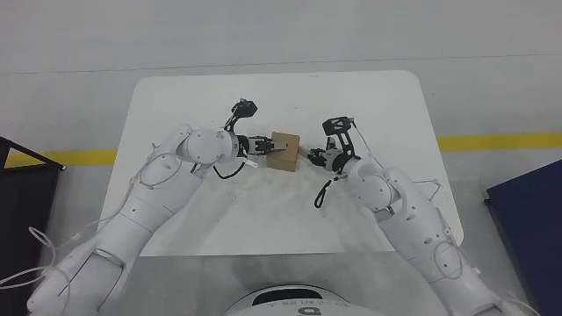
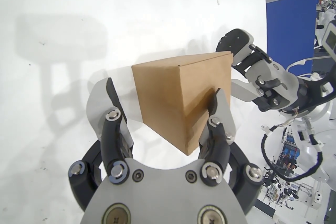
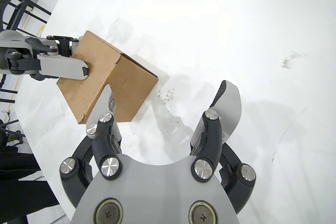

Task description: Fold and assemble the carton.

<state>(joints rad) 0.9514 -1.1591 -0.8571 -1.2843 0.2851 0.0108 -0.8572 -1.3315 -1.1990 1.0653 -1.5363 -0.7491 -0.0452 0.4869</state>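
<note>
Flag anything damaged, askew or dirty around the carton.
No damage stands out. The carton shows a small gap at one flap seam, and dark scuff marks speckle the table beside it.

Bright, even indoor light from overhead.
Lit flat across the white table (image 1: pixel 263 96), washed nearly featureless in the left wrist view. Soft, pale shadow beside the carton (image 3: pixel 113 78) on the tabletop in the right wrist view; darker band low on one carton face in the left wrist view. Table edges bowed by wide-angle distortion in both wrist views.
</note>
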